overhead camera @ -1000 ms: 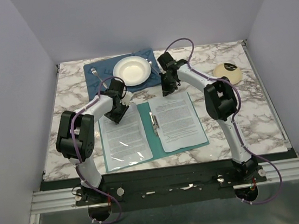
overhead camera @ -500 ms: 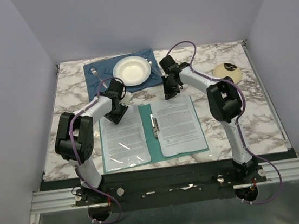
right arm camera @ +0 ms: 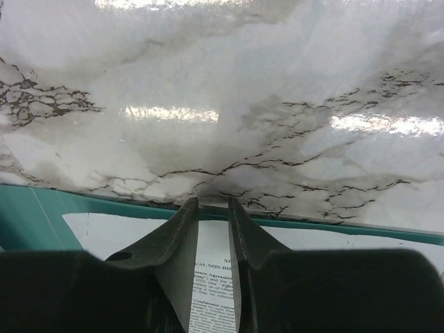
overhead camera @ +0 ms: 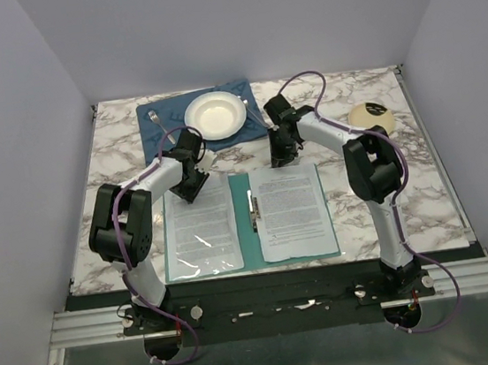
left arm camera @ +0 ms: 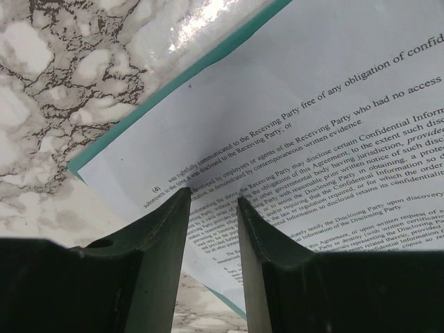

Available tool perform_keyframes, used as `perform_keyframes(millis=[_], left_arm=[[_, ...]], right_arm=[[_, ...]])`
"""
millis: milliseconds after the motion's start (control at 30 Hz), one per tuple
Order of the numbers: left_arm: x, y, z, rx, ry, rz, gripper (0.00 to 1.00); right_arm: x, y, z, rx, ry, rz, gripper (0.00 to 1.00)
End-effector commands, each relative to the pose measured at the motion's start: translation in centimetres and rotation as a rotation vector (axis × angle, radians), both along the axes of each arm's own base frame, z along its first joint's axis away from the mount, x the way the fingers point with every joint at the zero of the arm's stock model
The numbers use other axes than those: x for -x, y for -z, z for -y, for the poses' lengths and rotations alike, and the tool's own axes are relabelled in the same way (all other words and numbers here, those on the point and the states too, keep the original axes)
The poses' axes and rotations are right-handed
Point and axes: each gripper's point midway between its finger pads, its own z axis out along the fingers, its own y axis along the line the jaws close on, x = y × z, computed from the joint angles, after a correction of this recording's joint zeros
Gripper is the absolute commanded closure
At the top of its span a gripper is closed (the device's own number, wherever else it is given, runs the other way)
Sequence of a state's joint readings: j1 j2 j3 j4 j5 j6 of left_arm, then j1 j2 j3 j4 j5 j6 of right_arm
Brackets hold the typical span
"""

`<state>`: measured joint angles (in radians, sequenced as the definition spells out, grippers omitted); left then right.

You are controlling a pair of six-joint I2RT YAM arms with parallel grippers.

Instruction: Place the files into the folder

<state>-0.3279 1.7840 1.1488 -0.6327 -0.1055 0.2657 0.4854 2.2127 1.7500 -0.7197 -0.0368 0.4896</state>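
Observation:
The teal folder (overhead camera: 247, 231) lies open near the table's front edge, with its metal clip (overhead camera: 253, 204) on the spine. White printed files (overhead camera: 294, 212) lie on its right half. More printed sheets (overhead camera: 201, 228) lie on the left half under a glossy clear pocket. My left gripper (overhead camera: 188, 189) is at the left half's far corner, its tips (left arm camera: 213, 196) down on the printed page (left arm camera: 333, 125), slightly open and holding nothing. My right gripper (overhead camera: 280, 157) stands at the folder's far edge (right arm camera: 35, 222), slightly open (right arm camera: 212, 201) and holding nothing, with the files' top margin (right arm camera: 125, 236) beneath it.
A dark blue placemat (overhead camera: 161, 126) at the back holds a white bowl (overhead camera: 214, 115), a fork (overhead camera: 155, 119) and another utensil (overhead camera: 248, 109). A tan round object (overhead camera: 371, 117) sits at the back right. Marble tabletop (right arm camera: 222, 104) stretches beyond the folder.
The folder and its sheets have turned from a tilt to square with the table's front edge. My right gripper shifted a little right along the far edge. The left gripper barely moved.

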Motion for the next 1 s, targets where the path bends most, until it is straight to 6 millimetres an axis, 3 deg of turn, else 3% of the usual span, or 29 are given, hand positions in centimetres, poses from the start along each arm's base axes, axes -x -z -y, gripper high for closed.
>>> perform_keyframes(millis=[0,167,333,567,967], left_arm=[[-0.5,-2.2,0.1,0.01,-0.01,0.055,0.57],[-0.3,-4.7,0.9,0.058,-0.013,0.063,0.57],[0.0,-6.5,3.6,0.136,0.017,0.078,0.56],[1.0,-3.7,7.0,0.092,0.1,0.02,0.56],[1.8,-0.1,7.5,0.06,0.085,-0.033,0.57]], right_arm=[[-0.2,-1.4,-0.2,0.003,0.013,0.043,0.65],[-1.8,-2.2,-0.8,-0.015,0.045,0.087,0.64],[-2.5,-2.6,-2.6,-0.1,0.049,0.088,0.63],[-2.0,-2.2,-4.3,-0.196,0.043,0.055,0.64],[-0.9,-1.0,-4.9,-0.241,0.037,0.019,0.69]])
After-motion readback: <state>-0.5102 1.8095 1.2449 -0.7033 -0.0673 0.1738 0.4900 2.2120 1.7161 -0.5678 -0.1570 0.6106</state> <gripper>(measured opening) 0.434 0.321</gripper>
